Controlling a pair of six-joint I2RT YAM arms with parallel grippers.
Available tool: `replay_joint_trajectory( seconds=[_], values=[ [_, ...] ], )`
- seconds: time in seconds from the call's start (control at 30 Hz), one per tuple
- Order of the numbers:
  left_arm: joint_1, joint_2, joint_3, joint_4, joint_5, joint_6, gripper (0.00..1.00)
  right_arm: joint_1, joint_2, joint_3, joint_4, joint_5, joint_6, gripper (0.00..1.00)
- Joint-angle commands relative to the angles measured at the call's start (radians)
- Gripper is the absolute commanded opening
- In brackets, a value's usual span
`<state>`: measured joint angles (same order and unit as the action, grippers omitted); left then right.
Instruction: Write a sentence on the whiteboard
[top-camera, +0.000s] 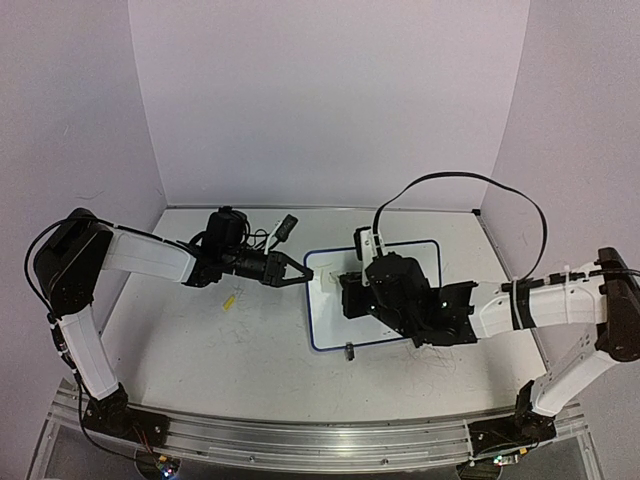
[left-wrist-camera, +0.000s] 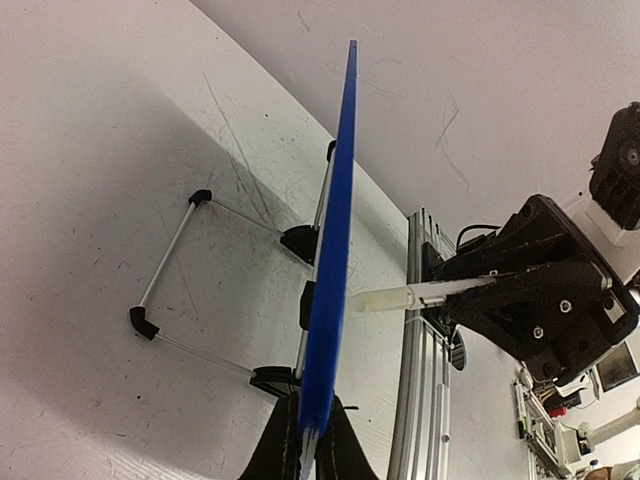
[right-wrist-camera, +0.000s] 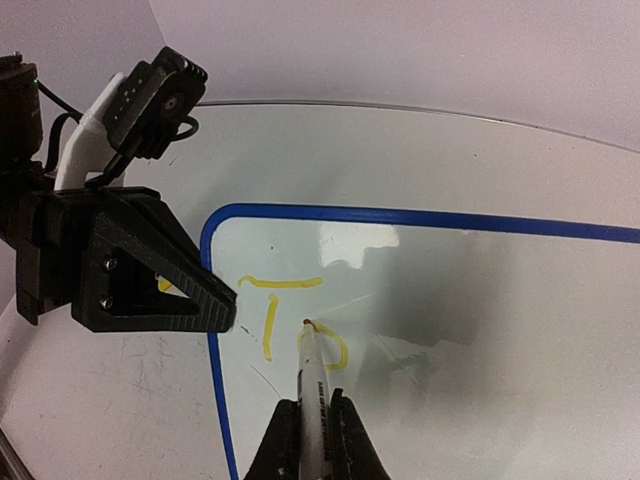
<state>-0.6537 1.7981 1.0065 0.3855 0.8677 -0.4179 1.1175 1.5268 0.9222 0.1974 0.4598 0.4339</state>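
White tabletop (top-camera: 200, 340) carries the whiteboard (top-camera: 322, 320) at centre frame. Only the start of the sentence (right-wrist-camera: 270, 325), a yellow "To", shows at the board's upper left. From bottom centre, the right gripper (right-wrist-camera: 312, 425) clamps a marker (right-wrist-camera: 312, 370), tip on the "o". The left gripper (top-camera: 300, 275) pinches the board's left edge.

Board (top-camera: 425, 258) is pretty boxed in: left gripper (top-camera: 303, 276) clamped on its 9 o'clock edge, right arm (top-camera: 540, 300) stretched in from 4 o'clock, covering the middle. Roomy table (top-camera: 200, 350) at 7 o'clock, just a small yellow bit (top-camera: 230, 300).
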Motion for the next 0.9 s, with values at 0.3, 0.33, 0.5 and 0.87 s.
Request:
replay_joint_trajectory(
  seconds=[0.3, 0.33, 0.5, 0.87],
  values=[
    [-0.013, -0.025, -0.008, -0.002, 0.035, -0.019, 0.0, -0.058, -0.166, -0.133, 0.082, -0.073, 0.022, 0.0],
    [-0.014, -0.026, -0.009, -0.002, 0.034, -0.018, 0.0, -0.059, -0.169, -0.138, 0.091, -0.067, 0.021, 0.0],
    [-0.014, -0.024, -0.006, -0.002, 0.033, -0.016, 0.0, -0.058, -0.135, -0.123, 0.094, -0.081, 0.006, 0.0],
    [-0.013, -0.026, -0.008, -0.002, 0.032, -0.015, 0.0, -0.059, -0.118, -0.126, 0.082, -0.026, 0.036, 0.0]
  ],
)
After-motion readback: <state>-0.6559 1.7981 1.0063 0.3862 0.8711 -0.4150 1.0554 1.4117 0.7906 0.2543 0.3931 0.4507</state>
